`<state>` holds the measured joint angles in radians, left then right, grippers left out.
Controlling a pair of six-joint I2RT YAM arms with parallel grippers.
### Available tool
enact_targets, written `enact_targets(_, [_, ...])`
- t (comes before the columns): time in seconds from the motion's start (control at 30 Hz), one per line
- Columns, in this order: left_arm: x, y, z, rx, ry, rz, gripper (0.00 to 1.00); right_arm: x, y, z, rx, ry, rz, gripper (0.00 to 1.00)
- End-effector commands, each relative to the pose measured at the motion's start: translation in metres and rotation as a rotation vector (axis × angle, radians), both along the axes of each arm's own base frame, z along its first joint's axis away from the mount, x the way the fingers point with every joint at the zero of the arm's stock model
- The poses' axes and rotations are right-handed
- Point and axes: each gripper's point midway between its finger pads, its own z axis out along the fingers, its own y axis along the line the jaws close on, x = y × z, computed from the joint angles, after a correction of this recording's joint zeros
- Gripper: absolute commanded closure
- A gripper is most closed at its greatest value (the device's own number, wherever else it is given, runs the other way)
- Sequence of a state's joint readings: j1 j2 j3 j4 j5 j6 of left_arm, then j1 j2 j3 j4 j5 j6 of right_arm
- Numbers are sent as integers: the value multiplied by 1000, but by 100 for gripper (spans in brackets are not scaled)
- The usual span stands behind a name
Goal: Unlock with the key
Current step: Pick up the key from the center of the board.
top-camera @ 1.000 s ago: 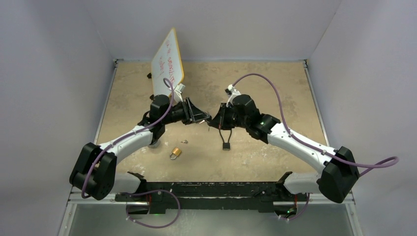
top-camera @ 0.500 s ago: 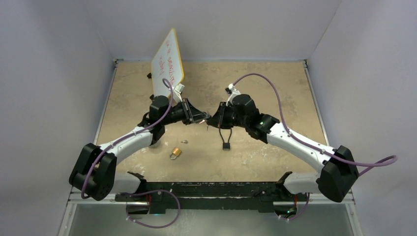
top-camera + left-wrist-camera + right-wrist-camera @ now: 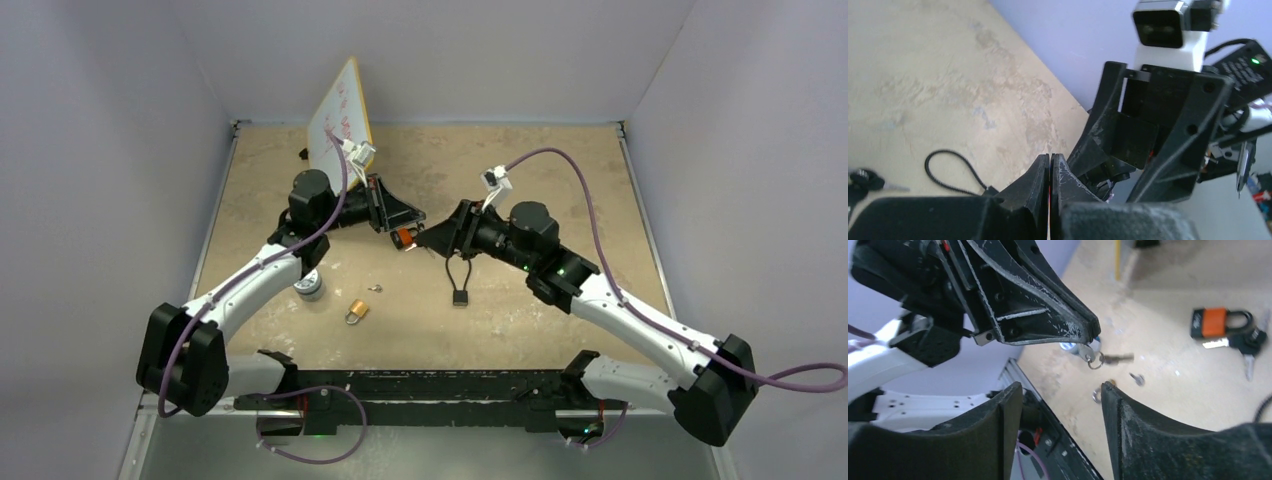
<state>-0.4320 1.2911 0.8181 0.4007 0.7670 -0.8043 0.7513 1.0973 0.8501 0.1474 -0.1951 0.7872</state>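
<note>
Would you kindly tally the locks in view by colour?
Orange lock: 1
Brass lock: 1
Black cable lock: 1
Total: 3

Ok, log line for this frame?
left gripper: shut on key, raised | right gripper: open, facing it | orange padlock: on table
</note>
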Motion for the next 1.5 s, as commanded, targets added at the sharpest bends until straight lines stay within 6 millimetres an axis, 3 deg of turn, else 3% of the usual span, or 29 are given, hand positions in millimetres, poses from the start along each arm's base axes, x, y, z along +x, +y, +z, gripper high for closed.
enact_targets(0.0, [-22, 0, 60, -41, -269, -149, 100, -2, 5, 54, 190, -153, 32, 44])
enact_targets(0.17, [-33, -2, 85, -76, -304, -227, 100, 0, 5, 83, 249, -218, 30, 60])
enact_targets(0.3, [-38, -2, 91, -96, -311, -260, 100, -4, 8, 91, 235, -226, 73, 62])
enact_targets(0.5, [-43, 0, 96, -120, -314, -287, 100, -5, 1, 93, 242, -235, 49, 64])
enact_targets(1.17, [-53, 2, 104, -185, -299, -311, 100, -25, 13, 95, 270, -306, 204, 96])
enact_targets(1.33, [-56, 2, 104, -207, -302, -314, 100, -23, 15, 94, 285, -291, 207, 96])
enact_targets(1.47, [-57, 3, 105, -226, -300, -319, 100, -20, 17, 92, 286, -272, 202, 86])
